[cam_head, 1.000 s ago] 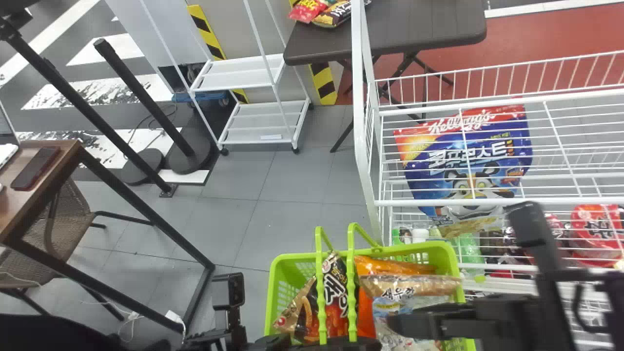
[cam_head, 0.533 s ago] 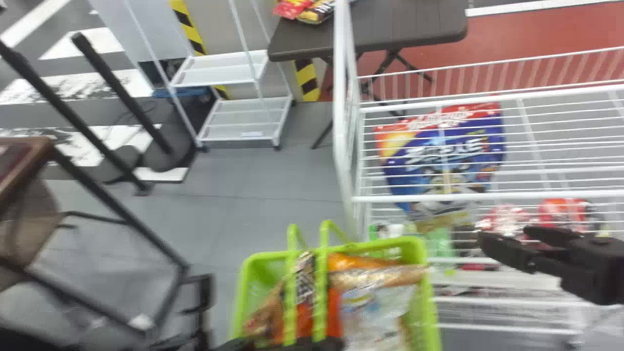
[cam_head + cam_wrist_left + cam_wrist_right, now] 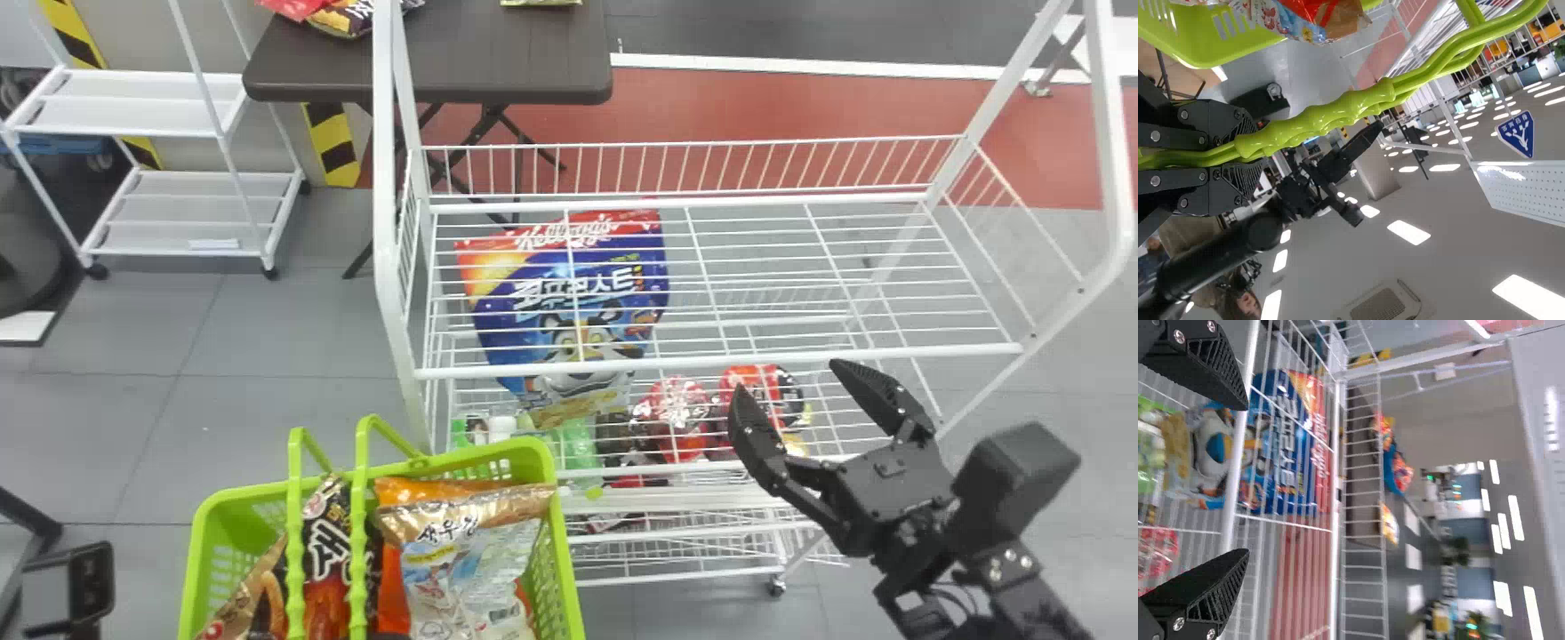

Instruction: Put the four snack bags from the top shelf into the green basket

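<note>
My right gripper (image 3: 791,396) is spread open in the head view, over the front right of the white rack, nothing between its fingers. Its two fingers also stand apart in the right wrist view, where that gripper (image 3: 1245,480) faces the rack. The green basket (image 3: 569,569) stands at the rack's left front, holding a brown snack bag (image 3: 329,569), an orange bag (image 3: 391,587) and a silver and gold bag (image 3: 462,560). In the left wrist view my left gripper (image 3: 1238,157) is shut on the basket's green handles (image 3: 1318,123).
The white rack's top shelf (image 3: 765,267) is bare wire. Below lie a large blue cereal bag (image 3: 569,311), red packages (image 3: 676,418) and green bottles (image 3: 578,449). A dark table (image 3: 498,53) with bags stands behind, a white cart (image 3: 151,107) at the back left.
The head view has swung to the right, so basket and rack appear farther left. My right gripper has moved away from the basket towards the right and its fingers now show spread.
</note>
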Action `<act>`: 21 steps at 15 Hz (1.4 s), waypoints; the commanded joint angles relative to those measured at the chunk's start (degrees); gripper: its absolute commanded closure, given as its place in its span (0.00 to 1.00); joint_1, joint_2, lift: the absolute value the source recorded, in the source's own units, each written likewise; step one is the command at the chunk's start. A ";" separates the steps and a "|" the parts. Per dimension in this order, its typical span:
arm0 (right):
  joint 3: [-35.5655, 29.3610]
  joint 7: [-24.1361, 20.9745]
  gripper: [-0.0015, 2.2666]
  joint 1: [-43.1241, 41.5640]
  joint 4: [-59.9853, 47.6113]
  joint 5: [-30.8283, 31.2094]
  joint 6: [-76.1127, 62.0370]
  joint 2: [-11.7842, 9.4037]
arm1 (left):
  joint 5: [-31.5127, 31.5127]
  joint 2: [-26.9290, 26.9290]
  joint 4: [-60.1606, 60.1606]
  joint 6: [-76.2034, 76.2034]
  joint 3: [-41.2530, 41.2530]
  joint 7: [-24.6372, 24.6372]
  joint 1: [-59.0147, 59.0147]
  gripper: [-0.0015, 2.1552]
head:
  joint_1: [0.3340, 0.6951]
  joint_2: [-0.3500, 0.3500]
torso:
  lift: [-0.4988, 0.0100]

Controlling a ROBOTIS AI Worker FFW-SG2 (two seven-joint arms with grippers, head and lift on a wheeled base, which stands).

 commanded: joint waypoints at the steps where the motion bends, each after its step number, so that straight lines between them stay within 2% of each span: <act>1: -1.93 0.90 0.02 0.73 4.59 1.63 -8.10 0.49 | -0.09 -0.48 0.03 -0.02 0.10 -0.57 0.43 1.00 | 1.00 0.39 | 0.98; 8: -2.10 1.34 0.02 2.58 6.17 3.30 -8.28 0.49 | -0.27 -0.92 -0.41 -0.02 -0.17 -0.57 1.05 1.00 | 1.00 0.31 | 0.98; 21: -1.58 1.69 0.02 3.19 5.91 2.86 -8.28 0.49 | -0.36 -1.18 -0.50 -0.02 0.01 -0.57 1.40 1.00 | 1.00 0.33 | 0.98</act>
